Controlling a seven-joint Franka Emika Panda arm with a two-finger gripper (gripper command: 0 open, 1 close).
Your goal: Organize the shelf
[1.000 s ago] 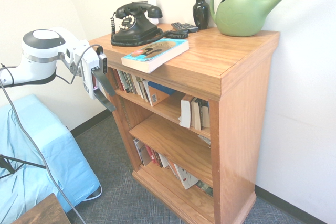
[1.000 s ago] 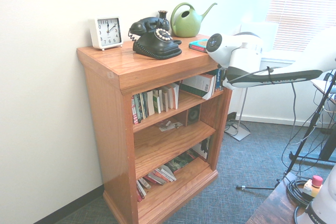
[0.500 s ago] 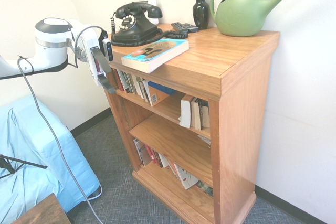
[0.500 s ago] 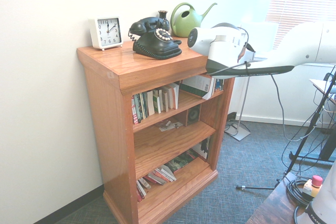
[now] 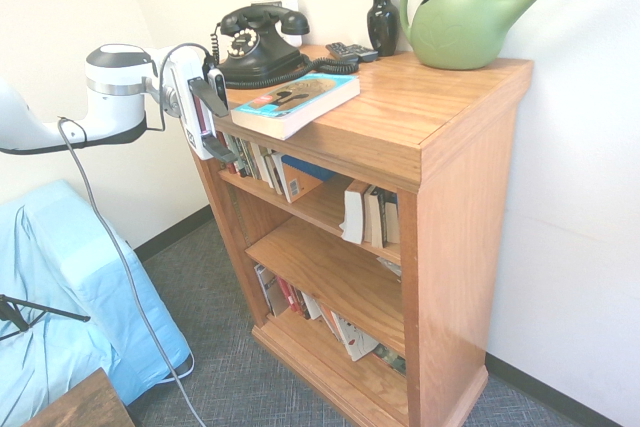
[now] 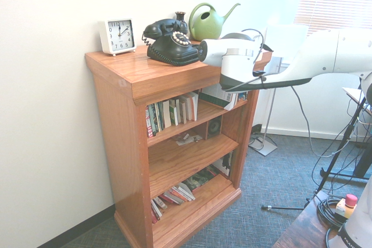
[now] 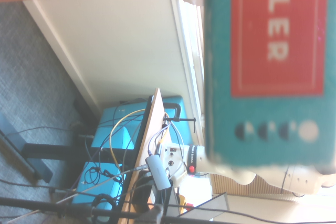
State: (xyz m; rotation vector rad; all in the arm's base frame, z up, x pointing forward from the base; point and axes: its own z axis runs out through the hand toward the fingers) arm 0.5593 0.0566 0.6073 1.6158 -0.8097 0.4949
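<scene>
The shelf [image 5: 400, 137] stands against the wall, and a teal-edged book [image 5: 296, 102] lies flat on its top, jutting over the front edge just in front of the black telephone [image 5: 258, 45]. The gripper [image 5: 220, 119] hangs level at that same front corner, jaws spread and holding nothing, close beside the book's overhanging end; the upper right of the wrist view shows the book's teal spine. The likely step is taking this stray book. To do it well, line one finger above and one below the overhang, slide in far enough for a firm bite, then close squarely so the book does not pivot or nudge the telephone.
</scene>
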